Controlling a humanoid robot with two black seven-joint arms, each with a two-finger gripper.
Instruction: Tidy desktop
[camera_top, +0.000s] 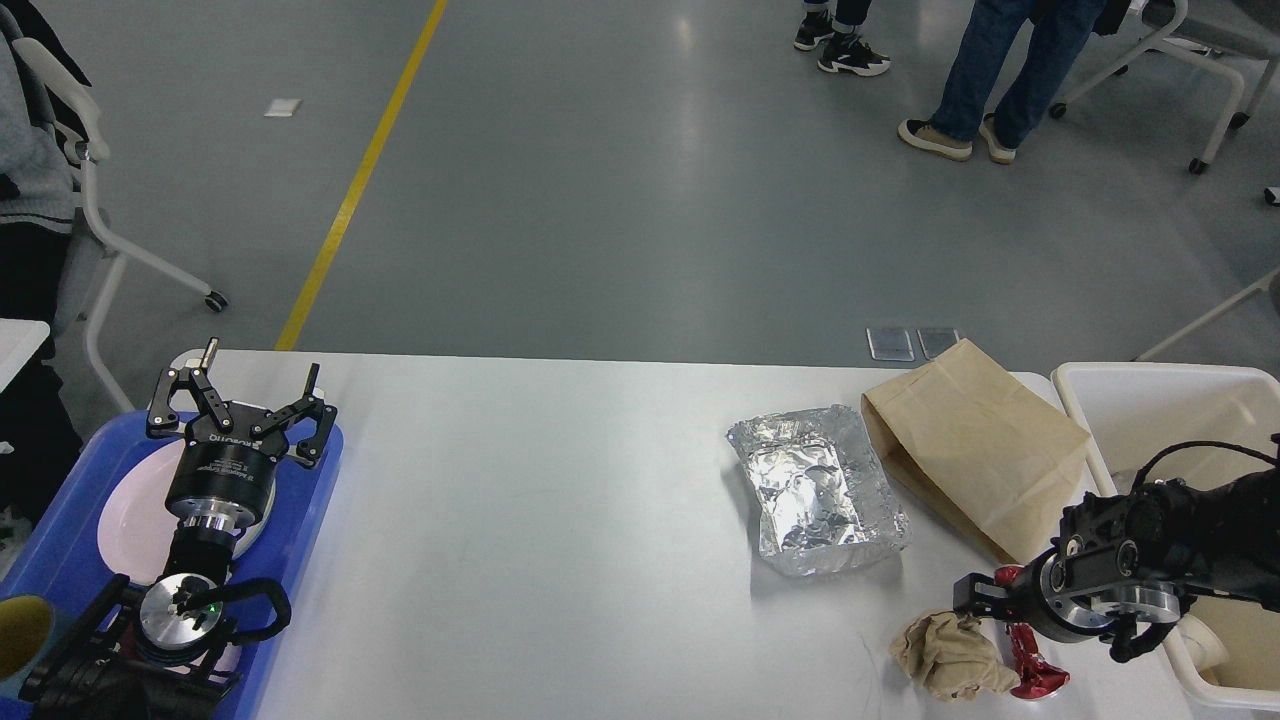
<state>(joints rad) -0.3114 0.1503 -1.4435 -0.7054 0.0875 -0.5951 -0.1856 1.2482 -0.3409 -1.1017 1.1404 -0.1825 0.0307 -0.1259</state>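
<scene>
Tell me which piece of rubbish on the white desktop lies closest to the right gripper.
The crumpled red foil wrapper, directly at the right gripper. The crumpled beige paper napkin lies just left; silver foil tray and brown paper bag lie farther back.

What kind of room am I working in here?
Probably an open office or lab test area: a smooth grey floor with a yellow line, wheeled office chairs, people standing nearby, and a white desktop strewn with rubbish.
</scene>
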